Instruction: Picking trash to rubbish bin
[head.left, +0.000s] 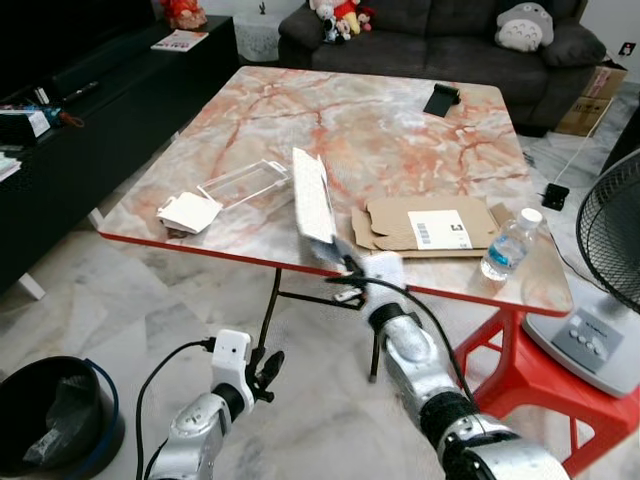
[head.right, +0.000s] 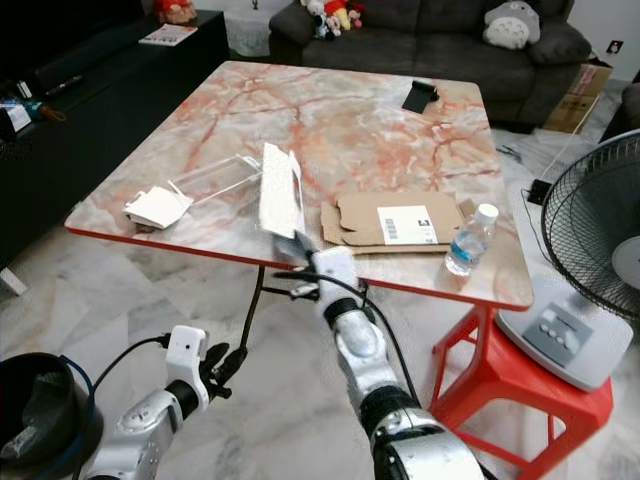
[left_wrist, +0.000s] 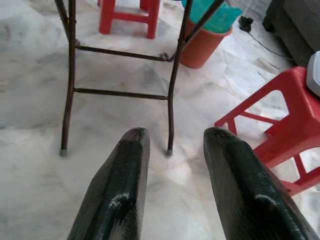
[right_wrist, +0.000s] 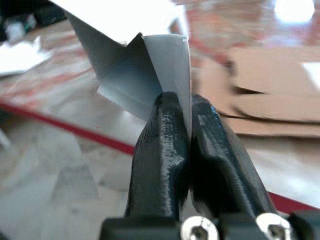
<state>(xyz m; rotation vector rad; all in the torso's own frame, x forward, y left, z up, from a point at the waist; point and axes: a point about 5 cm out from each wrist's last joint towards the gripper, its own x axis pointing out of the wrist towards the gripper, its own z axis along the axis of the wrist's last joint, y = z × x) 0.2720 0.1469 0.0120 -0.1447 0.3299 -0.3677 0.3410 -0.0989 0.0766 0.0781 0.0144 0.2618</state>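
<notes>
A flattened white box (head.left: 312, 195) stands on edge above the front edge of the marble table (head.left: 400, 130). My right gripper (head.left: 345, 262) is shut on its lower flap, with the black fingers (right_wrist: 170, 140) pinching the sheet. The left gripper (head.left: 270, 368) hangs low over the floor, open, holding nothing; its fingers (left_wrist: 125, 175) point at the table legs. On the floor at the lower left sits the black rubbish bin (head.left: 45, 410), lined with a dark bag. More trash lies on the table: a white folded card (head.left: 188, 211), a clear plastic case (head.left: 243, 182), flat brown cardboard (head.left: 425, 224), a plastic water bottle (head.left: 510, 244).
A red stool (head.left: 545, 350) stands under the table's right corner, a fan (head.left: 610, 250) to the right. A dark TV cabinet (head.left: 90, 120) runs along the left, a sofa (head.left: 440, 40) behind. A black object (head.left: 441, 99) lies at the table's far side. Pale tiled floor lies between table and bin.
</notes>
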